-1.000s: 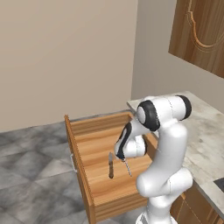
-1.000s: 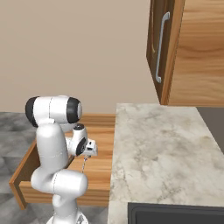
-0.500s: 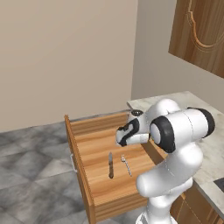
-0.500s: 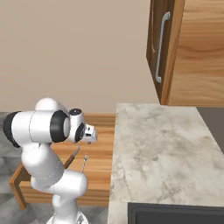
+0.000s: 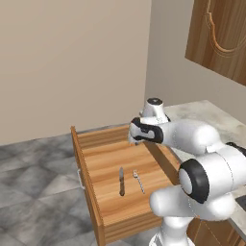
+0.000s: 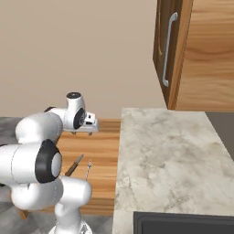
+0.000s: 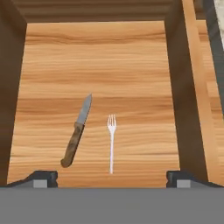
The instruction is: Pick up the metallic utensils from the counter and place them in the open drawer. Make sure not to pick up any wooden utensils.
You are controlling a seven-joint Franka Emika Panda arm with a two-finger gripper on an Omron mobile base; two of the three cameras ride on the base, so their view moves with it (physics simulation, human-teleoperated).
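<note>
Knife and fork in the drawer, gripper empty above

Fingertips point(image 7: 43, 178) of the gripper point(image 7: 112, 179) sit far apart at the bottom corners of the hand view, so the jaws are spread wide with nothing between them. Just beyond them, on the plank-grained bottom of the drawer point(image 7: 109, 65), lie the two metallic utensils. The knife point(image 7: 76, 131) rests ahead of the gripper and toward the left fingertip, its brown handle nearest and its grey blade pointing away and slightly toward the centre. The fork point(image 7: 111, 142) lies almost on the gripper's midline, thin and silver, tines pointing away, just beside the knife but not touching it. Both pieces lie flat.

From the left base view the gripper point(image 5: 130, 137) hangs over the far part of the drawer point(image 5: 103, 158), with the knife point(image 5: 121, 181) and fork point(image 5: 139, 181) below it and closer to the drawer's front. The right base view shows the gripper point(image 6: 90, 128) beside the edge of the counter point(image 6: 173, 155), the knife point(image 6: 73, 165) and fork point(image 6: 88, 169) lying on the drawer point(image 6: 103, 141) under and nearer than it. How high the gripper hangs above the drawer bottom is hard to judge from these angles. Beyond the gripper, the marbled counter runs back to the wooden upper cabinet point(image 6: 201, 55) with its metal handle point(image 6: 168, 50).
</note>
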